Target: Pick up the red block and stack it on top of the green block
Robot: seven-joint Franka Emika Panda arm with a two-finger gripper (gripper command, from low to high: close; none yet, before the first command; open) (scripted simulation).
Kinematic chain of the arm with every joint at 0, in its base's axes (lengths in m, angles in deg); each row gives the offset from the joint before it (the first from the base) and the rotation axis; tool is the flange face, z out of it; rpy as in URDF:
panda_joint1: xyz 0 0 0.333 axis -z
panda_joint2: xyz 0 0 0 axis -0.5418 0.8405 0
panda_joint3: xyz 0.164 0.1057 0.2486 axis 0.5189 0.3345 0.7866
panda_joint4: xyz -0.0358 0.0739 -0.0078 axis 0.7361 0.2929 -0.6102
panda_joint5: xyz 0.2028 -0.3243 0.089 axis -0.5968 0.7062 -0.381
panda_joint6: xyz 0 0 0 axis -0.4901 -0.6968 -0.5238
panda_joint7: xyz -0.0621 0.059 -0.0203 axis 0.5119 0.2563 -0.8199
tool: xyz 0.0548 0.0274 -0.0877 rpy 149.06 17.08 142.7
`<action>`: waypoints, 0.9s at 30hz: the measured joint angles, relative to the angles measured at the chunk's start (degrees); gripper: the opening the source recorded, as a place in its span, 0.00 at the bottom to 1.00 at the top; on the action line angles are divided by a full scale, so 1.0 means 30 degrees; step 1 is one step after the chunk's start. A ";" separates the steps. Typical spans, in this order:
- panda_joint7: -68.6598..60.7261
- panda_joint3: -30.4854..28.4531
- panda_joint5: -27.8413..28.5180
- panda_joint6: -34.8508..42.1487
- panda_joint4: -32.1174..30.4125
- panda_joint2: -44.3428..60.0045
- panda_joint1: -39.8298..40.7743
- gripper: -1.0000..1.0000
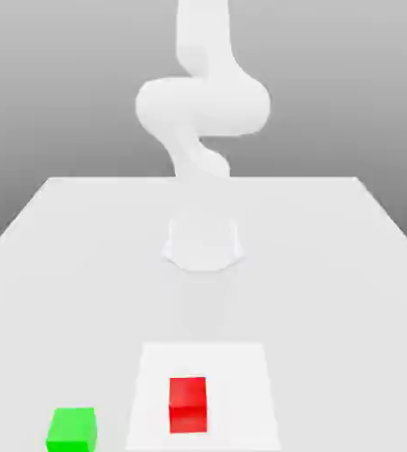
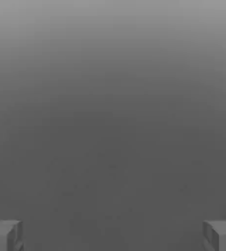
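A red block (image 1: pixel 187 404) rests on the white table (image 1: pixel 330 265) near its front edge, about the middle of the exterior view. Toward the exterior view's left of it, and a little nearer the edge, sits a green block (image 1: pixel 72 429), apart from the red one. In the hand view my gripper (image 2: pixel 113 238) is open, with its two grey fingertips (image 2: pixel 4 235) far apart and nothing between them. Past the fingertips there is plain grey background.
The white arm (image 1: pixel 202 106) rises from its round base (image 1: pixel 203 243) at the table's middle and curls upward out of the picture. A brighter square patch (image 1: pixel 242 380) on the tabletop lies under the red block.
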 joint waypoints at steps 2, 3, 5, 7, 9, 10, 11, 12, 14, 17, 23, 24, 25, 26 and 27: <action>-0.0181 -0.0134 -0.0039 -0.0639 -0.0409 0.1476 -0.0072 0.50; -0.0274 -0.0202 -0.0062 -0.0946 -0.0606 0.2183 -0.0112 0.50; -0.0462 -0.0319 -0.0118 -0.1565 -0.0998 0.3579 -0.0169 0.50; -0.0650 -0.0428 -0.0175 -0.2174 -0.1385 0.4966 -0.0219 0.50; -0.0822 -0.0530 -0.0220 -0.2780 -0.1771 0.6352 -0.0262 0.50; -0.0924 -0.0576 -0.0256 -0.3083 -0.1965 0.7045 -0.0280 0.50; -0.1022 -0.0596 -0.0286 -0.3384 -0.2157 0.7737 -0.0270 0.50; -0.1113 -0.0661 -0.0317 -0.3681 -0.2348 0.8430 -0.0307 0.50; -0.1304 -0.0713 -0.0376 -0.4294 -0.2736 0.9814 -0.0303 0.50; -0.1558 -0.0775 -0.0424 -0.5202 -0.3315 1.1891 -0.0274 0.50; -0.1935 -0.0839 -0.0359 -0.7089 -0.4411 1.6038 -0.0140 0.50; -0.1994 -0.0817 -0.0398 -0.7564 -0.4423 1.6729 -0.0118 0.50; -0.2059 -0.0776 -0.0465 -0.8095 -0.4376 1.7421 -0.0087 0.50; -0.2127 -0.0721 -0.0546 -0.8653 -0.4300 1.8113 -0.0048 0.50; -0.2202 -0.0689 -0.0645 -0.9218 -0.4207 1.8805 -0.0037 0.50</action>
